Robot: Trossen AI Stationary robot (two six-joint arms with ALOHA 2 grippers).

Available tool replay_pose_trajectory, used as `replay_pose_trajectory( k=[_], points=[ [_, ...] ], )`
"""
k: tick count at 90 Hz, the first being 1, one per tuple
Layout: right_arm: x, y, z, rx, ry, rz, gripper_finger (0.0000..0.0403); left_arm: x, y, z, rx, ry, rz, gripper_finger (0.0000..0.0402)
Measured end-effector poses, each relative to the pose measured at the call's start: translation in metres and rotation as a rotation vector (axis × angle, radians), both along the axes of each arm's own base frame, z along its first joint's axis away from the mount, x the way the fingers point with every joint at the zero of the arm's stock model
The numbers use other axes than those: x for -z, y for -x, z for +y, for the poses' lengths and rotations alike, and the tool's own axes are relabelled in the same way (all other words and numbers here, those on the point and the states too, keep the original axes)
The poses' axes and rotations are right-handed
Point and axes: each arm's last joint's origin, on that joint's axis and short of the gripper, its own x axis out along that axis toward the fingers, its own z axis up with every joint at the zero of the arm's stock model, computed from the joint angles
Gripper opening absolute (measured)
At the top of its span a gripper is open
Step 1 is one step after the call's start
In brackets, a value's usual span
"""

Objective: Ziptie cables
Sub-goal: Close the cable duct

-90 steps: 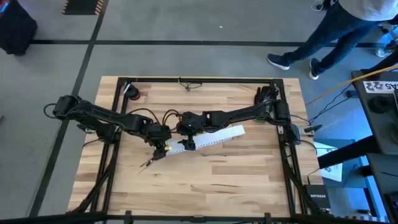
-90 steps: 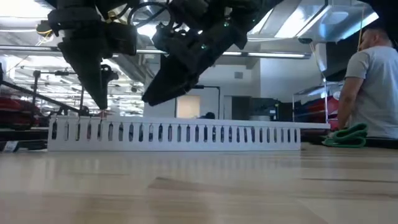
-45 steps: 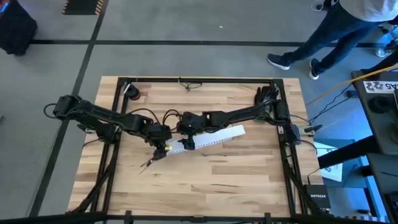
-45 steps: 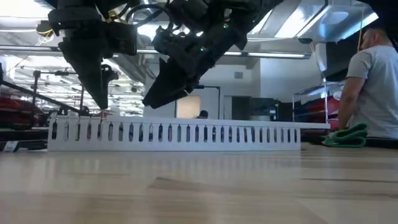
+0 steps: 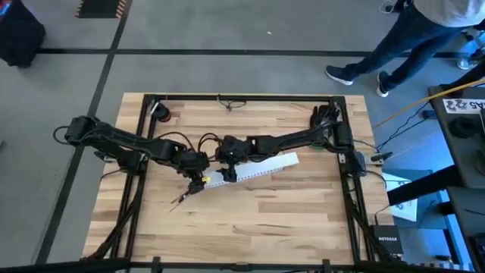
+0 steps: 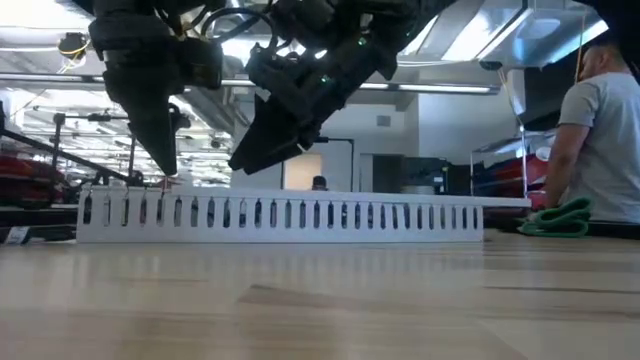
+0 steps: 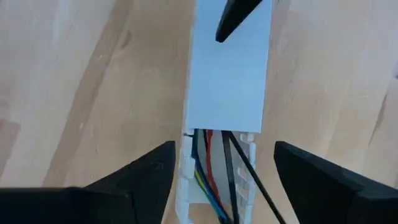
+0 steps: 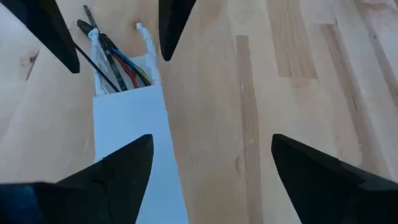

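While hanging over the white tray [image 5: 254,171], both spread wide: left gripper [image 7: 221,165], right gripper [image 8: 211,149]. Cables [image 7: 211,168] lying inside, untouched.

Both arms reach in toward the middle of the table, meeting almost tip to tip. The left gripper [image 5: 198,180] hangs pointing down, fingers [image 7: 140,180] spread wide apart. The right gripper [image 5: 225,168] slants down just beside it, its fingers [image 8: 127,171] parted wide too.

Wood table [image 5: 288,220] w/ white slotted duct [image 5: 254,171]
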Motion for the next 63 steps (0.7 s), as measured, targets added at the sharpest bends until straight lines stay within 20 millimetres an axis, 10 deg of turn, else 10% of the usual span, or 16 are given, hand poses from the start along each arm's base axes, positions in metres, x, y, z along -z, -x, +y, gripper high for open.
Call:
replay_pose_trajectory(
  k=[63],
  points=[
    [-0.0001,-0.0001,-0.0007,-0.005,0.006,-0.002,0.0319,0.0003,0.0007,-0.0004,-0.026,0.015,0.009,0.0370]
  ],
)
